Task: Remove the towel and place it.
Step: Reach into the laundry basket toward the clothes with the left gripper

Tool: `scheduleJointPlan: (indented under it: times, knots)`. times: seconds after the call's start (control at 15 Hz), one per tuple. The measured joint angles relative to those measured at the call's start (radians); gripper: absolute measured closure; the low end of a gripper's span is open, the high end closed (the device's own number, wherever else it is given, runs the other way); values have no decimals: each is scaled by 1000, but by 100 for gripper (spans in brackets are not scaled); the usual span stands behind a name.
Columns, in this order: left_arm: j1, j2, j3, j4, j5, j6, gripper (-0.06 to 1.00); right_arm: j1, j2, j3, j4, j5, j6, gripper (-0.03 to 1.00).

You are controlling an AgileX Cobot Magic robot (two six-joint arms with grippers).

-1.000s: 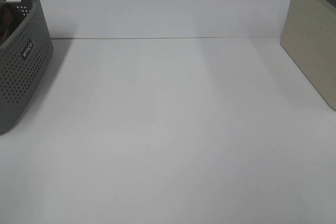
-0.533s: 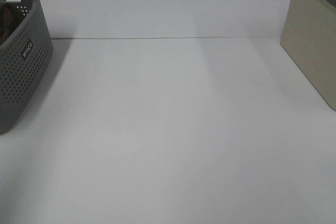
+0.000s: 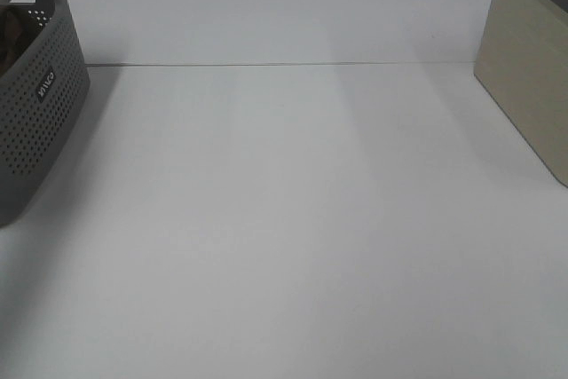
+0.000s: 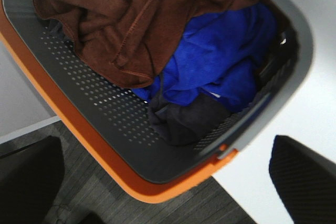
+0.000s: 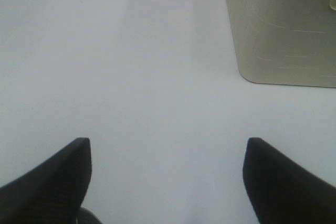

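The towel (image 4: 131,19) is dark brown and lies crumpled in the grey perforated basket (image 4: 94,103), partly over a blue cloth (image 4: 220,61). In the exterior high view the basket (image 3: 44,113) stands at the left edge, and only a sliver of the brown towel (image 3: 9,37) shows inside it. My left gripper (image 4: 165,174) hovers above the basket's end, open wide, with nothing between its black fingers (image 4: 302,171). My right gripper (image 5: 168,166) is open over the bare white table. Neither arm shows in the exterior high view.
A dark grey cloth (image 4: 189,121) lies beside the blue one in the basket, which has an orange outer rim (image 4: 157,192). A beige box (image 3: 528,86) stands at the table's right edge, also ahead of the right gripper (image 5: 283,35). Dark floor lies past the table edge.
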Motion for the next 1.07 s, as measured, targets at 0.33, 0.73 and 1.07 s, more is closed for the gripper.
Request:
scheduleJointPlan:
  times: [0.33,0.73,1.07]
  knots:
    - [53,336,-196,22,-1,51,-5,0,0,0,0,0,0,20]
    - [89,536,-264,30,-2,83,-5,0,0,0,1,0,0,20]
    - [108,621,-295,33,-21,108,-5,0,0,0,1,0,0,20]
